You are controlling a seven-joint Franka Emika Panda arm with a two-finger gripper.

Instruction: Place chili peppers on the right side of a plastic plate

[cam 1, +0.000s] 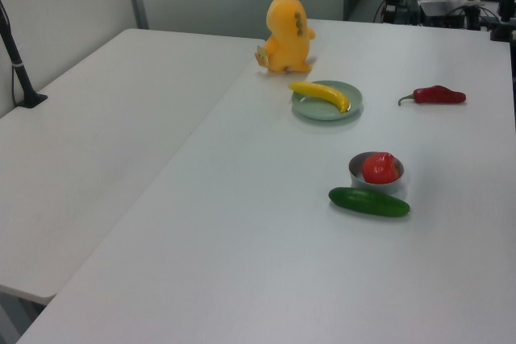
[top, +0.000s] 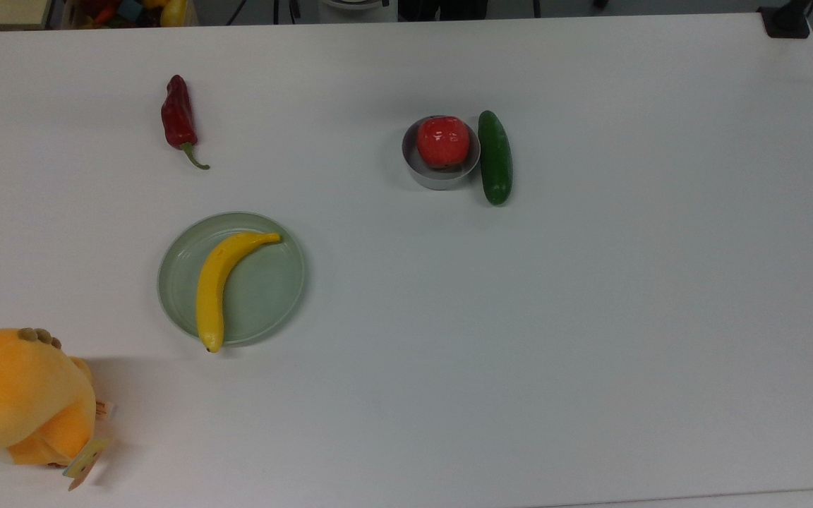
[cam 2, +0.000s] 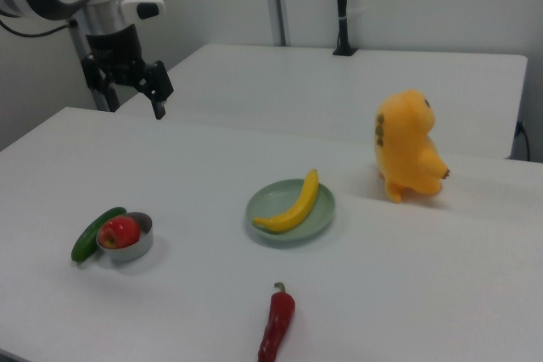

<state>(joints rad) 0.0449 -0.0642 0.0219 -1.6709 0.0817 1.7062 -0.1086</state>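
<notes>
Hand (cam 2: 136,91): open, empty, high over the worktop's far edge. Your chili pepper (cam 2: 276,324): lengthwise toward the plastic plate (cam 2: 265,207), right view's near side.

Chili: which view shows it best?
The top view: the chili lies whole on the table, wrinkled body and curved green stem both clear. The left view shows it far and small; the right view cuts its tip at the bottom edge.

White table (top: 590,317) carries chili pepper (top: 178,118), pale green plastic plate (top: 265,296), grey metal bowl (top: 440,176), cucumber (top: 495,157) touching bowl, orange plush toy (top: 18,398).
</notes>
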